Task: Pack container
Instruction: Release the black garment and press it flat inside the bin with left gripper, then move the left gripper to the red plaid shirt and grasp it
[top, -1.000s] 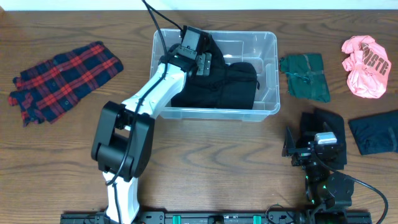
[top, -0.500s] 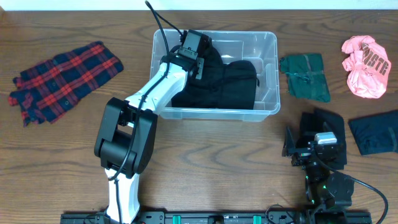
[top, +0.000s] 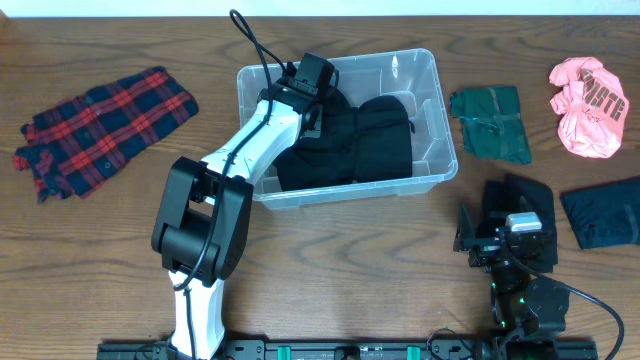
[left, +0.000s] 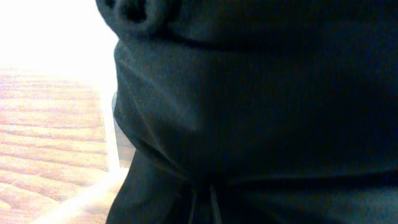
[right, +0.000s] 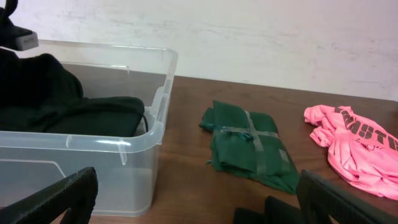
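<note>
The clear plastic container (top: 446, 128) sits slightly askew at the table's back middle, with a black garment (top: 372, 142) piled inside. My left gripper (top: 320, 98) reaches over the left rim into the container and is shut on the black garment. In the left wrist view the dark cloth (left: 261, 93) fills most of the frame and bunches into folds at the left gripper (left: 203, 206). My right gripper (top: 482, 240) rests open near the front right with nothing between its fingers. The right wrist view has the right gripper (right: 199, 196) facing the green garment, with the container (right: 93, 146) to the left.
A folded green garment (top: 490, 122) lies right of the container, and a pink one (top: 588, 105) beyond it. A red plaid shirt (top: 100, 125) is at the far left. Dark clothes (top: 605, 218) lie at the right, by the right arm.
The left gripper has shut on the black garment inside the container. The container has turned slightly counter-clockwise. The right arm has not moved.
</note>
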